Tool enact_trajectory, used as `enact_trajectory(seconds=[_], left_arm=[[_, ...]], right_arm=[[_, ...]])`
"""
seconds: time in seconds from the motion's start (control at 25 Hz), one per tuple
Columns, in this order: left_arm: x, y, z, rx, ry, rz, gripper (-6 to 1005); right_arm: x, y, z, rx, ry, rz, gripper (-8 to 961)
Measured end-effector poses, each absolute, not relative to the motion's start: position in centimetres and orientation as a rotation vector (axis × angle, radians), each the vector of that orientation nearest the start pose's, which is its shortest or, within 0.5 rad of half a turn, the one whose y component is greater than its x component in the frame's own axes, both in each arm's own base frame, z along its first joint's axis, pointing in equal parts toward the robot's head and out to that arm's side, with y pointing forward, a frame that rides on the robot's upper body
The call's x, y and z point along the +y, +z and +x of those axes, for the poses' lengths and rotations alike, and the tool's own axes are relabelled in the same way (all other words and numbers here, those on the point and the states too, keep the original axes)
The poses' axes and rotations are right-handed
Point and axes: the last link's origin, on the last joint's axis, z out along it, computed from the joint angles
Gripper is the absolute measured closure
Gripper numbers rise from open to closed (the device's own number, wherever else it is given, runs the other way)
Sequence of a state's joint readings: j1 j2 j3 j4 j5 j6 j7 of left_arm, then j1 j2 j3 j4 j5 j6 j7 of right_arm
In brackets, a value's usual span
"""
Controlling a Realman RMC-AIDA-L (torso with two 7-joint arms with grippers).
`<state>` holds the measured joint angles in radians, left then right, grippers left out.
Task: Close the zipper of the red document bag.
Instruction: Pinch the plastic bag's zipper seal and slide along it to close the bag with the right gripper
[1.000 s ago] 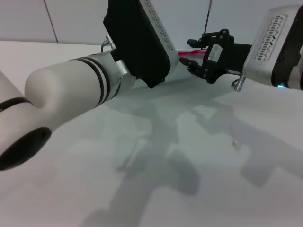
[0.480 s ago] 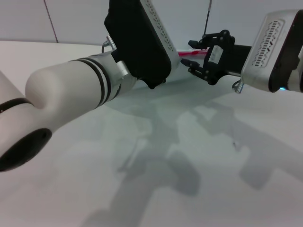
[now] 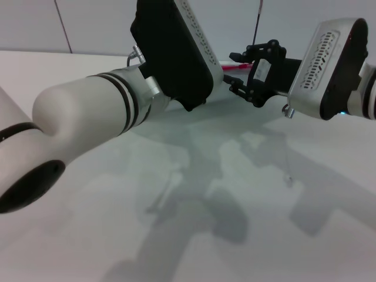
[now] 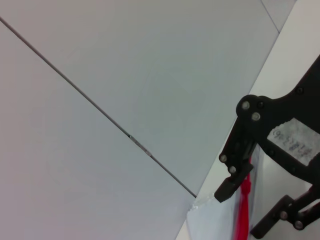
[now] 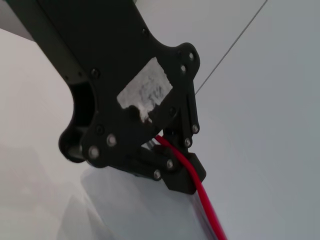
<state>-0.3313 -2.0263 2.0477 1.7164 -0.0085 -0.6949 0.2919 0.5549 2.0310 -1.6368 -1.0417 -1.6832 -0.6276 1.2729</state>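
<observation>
The red document bag (image 3: 223, 114) is held up, pale, above the table, its red zipper (image 3: 232, 67) along the far edge. My right gripper (image 3: 232, 70) reaches in from the right, open, one finger above the red strip and one below. The left wrist view shows this gripper (image 4: 246, 210) astride the zipper (image 4: 242, 226) near the bag's corner (image 4: 212, 222). In the head view my left gripper is hidden behind its own black wrist (image 3: 170, 53). The right wrist view shows the left gripper (image 5: 167, 150) shut on the bag's red edge (image 5: 207, 210).
The left arm (image 3: 88, 111) fills the near left of the head view. A grey panelled wall (image 3: 94, 23) stands close behind the table's far edge. A thin dark rod (image 3: 257, 20) rises behind the right gripper.
The right arm has shifted slightly, its open gripper staying nearly in place at the zipper. The left arm has stayed still.
</observation>
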Motion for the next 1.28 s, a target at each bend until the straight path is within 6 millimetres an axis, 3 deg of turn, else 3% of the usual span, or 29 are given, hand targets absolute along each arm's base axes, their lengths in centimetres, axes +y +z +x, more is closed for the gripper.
enact_trajectory(seconds=[0.32,0.6,1.28], left_arm=[[34.42,-2.75,-9.71,0.048,0.072,-2.193,961],[34.45,-2.70,-9.74,0.047,0.073,-2.190,961],[34.37,-2.74,-9.68,0.077,0.090,-2.178,961]], right_arm=[[40.74,-4.26,14.24,-0.298,0.200,-2.442,635],[40.89,-4.14,14.32,-0.291,0.196,-2.428,782],[41.06,-4.01,14.64,-0.273,0.186,-2.411,857]])
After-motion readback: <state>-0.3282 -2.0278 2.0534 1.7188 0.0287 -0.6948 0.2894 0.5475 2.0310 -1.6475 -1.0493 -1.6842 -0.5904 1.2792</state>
